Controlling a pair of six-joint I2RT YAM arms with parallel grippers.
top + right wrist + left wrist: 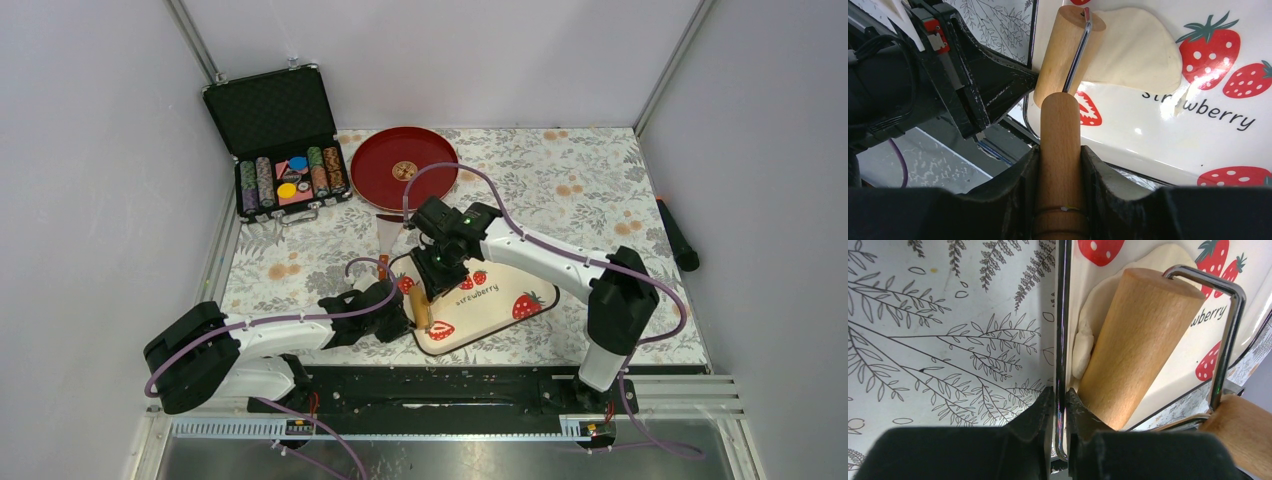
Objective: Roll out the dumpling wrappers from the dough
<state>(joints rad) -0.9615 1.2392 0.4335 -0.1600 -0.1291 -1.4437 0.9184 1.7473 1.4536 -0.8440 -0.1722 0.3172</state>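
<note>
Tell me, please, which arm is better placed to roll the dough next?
Right. The right hand grips the roller by its handle, barrel on the dough; the left hand pinches the tray rim, likely steadying it.

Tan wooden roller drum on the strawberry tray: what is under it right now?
Flattened pale-cream dough sheet on the white strawberry-print tray. Its edges show beside the tan wooden roller drum; the strip directly beneath is covered, so its thickness there cannot be seen.

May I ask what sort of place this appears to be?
Probably a lab test booth, not a kitchen: plain white walls on metal framing, a poker-chip case and a strawberry tray.
</note>
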